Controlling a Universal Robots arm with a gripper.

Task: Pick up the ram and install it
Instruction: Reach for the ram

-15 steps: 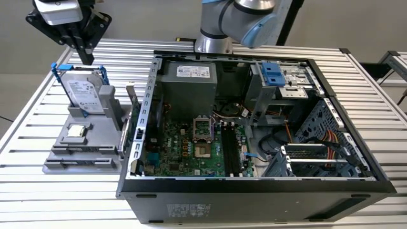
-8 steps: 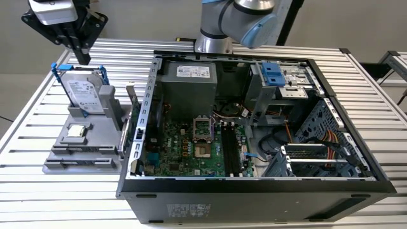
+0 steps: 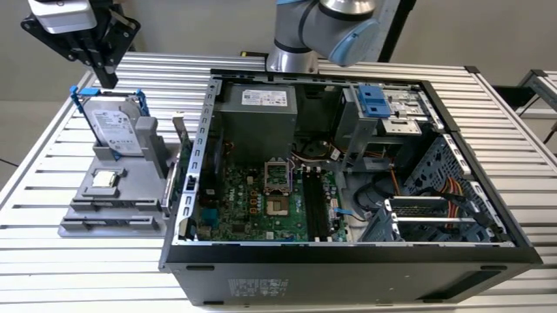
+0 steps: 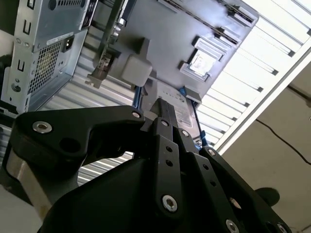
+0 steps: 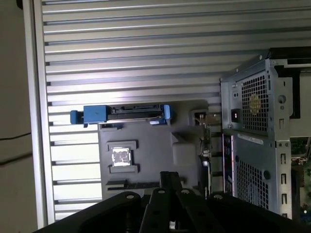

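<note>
The ram [image 3: 181,134] is a thin stick lying lengthwise in the long racks at the front of the grey holder [image 3: 96,208]. In the wrist views the ram [image 5: 204,144] [image 4: 109,40] shows edge-on. My black gripper [image 3: 109,79] hangs above the table's far left corner, over the top of the silver hard drive [image 3: 117,127] and well behind the ram in the exterior view. Its fingers look pressed together with nothing between them. In both wrist views the gripper [image 4: 167,109] [image 5: 170,176] points down at the holder.
The open computer case [image 3: 187,195] takes up the middle and right of the slatted table [image 3: 52,248]. The long black slots [image 3: 317,203] lie on its motherboard beside the empty processor socket [image 3: 276,177]. A square chip [image 3: 106,178] rests on the holder.
</note>
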